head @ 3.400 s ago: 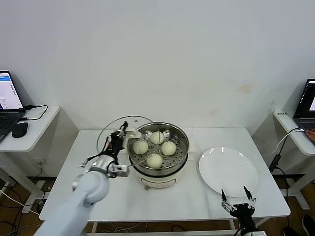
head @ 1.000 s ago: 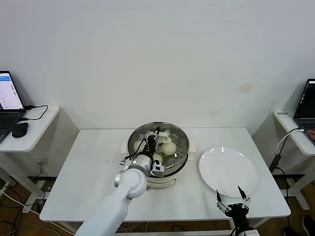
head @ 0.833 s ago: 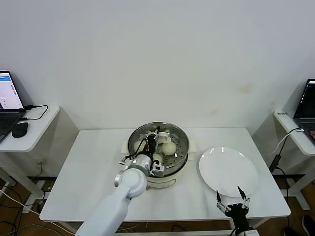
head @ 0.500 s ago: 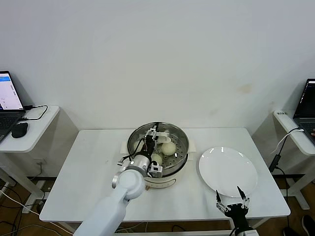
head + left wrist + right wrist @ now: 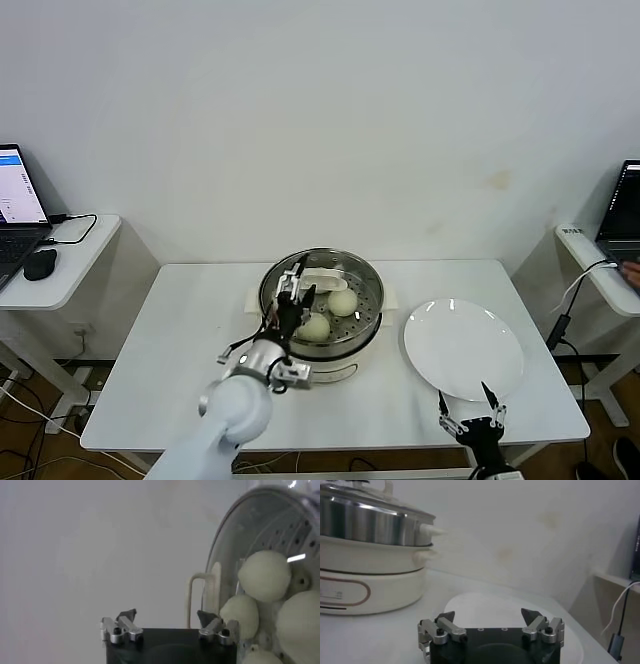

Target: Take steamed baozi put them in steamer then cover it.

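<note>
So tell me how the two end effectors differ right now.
The left end effector is raised over the steamer, just above the glass lid and its handle; the right end effector sits low at the table's near edge, beside the white plate. The left is at the work, the right idle. Both are open and hold nothing.

The steamer [image 5: 322, 305] stands mid-bench [image 5: 150, 370], baozi [image 5: 343, 301] inside under the cover [image 5: 320, 284]. A plate [image 5: 463, 349] lies to its right, near the front edge.
</note>
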Controlling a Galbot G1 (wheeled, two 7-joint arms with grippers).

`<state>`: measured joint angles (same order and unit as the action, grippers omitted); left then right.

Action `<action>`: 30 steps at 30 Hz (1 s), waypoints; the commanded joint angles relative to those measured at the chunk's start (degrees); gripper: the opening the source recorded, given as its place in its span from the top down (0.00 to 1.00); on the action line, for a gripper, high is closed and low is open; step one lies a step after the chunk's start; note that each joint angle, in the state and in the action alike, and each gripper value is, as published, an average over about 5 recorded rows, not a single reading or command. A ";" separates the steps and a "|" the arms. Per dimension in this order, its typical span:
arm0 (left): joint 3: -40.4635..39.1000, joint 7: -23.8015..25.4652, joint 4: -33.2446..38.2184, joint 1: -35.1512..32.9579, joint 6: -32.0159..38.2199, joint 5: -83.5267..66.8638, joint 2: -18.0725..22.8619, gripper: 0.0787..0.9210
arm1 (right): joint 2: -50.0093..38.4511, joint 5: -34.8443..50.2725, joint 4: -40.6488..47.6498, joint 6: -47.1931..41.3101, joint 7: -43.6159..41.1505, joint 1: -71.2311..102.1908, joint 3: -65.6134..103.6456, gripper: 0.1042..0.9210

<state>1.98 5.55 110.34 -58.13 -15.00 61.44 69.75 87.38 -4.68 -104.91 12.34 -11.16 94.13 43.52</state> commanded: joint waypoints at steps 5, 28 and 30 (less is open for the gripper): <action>24.25 -18.31 13.13 -27.87 16.85 -53.29 3.54 0.12 | -0.36 0.13 0.22 1.54 0.03 0.95 -0.50 0.12; 30.10 -18.18 8.46 -45.69 20.17 -81.09 4.23 0.12 | -4.85 3.58 -6.24 2.18 0.23 8.42 -5.74 0.12; 30.04 -17.68 8.57 -45.68 20.29 -81.09 4.06 0.12 | -4.95 3.59 -6.54 2.14 0.20 8.68 -6.03 0.12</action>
<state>29.42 -11.76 118.70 -97.57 2.99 -13.62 73.63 83.27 -1.98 -109.36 14.47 -11.05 100.48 38.97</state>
